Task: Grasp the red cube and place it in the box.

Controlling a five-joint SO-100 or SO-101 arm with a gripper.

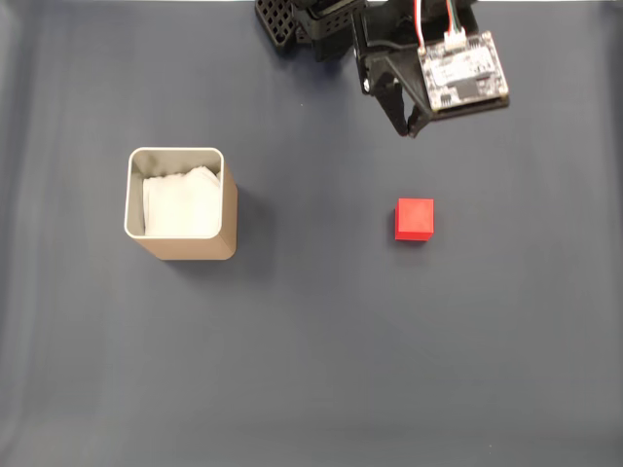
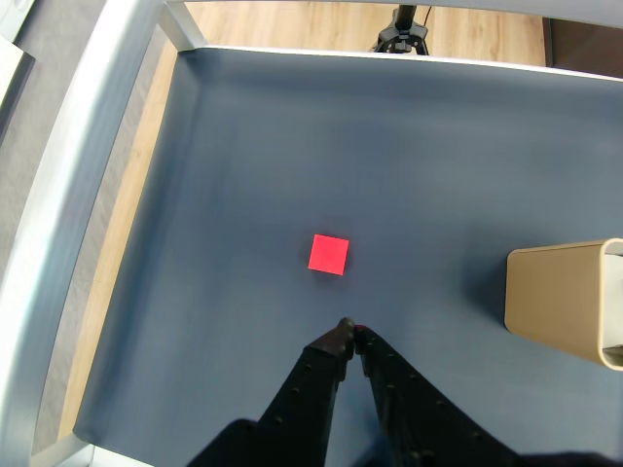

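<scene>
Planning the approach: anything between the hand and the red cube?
Nothing: bare dark mat between the hand and the red cube in the wrist view.

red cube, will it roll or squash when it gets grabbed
The cube probably won't roll: flat faces, resting square on the mat. Its sharp edges suggest it is stiff, not squashy. Being small, it is likely light and may slide if nudged.

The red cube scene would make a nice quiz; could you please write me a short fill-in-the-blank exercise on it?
1. The red cube lies on the dark ____ mat.
2. In the fixed view, the box stands to the cube's ____.
3. The gripper fingertips are ____ together, holding nothing.

Missing words: blue; left; shut
</scene>
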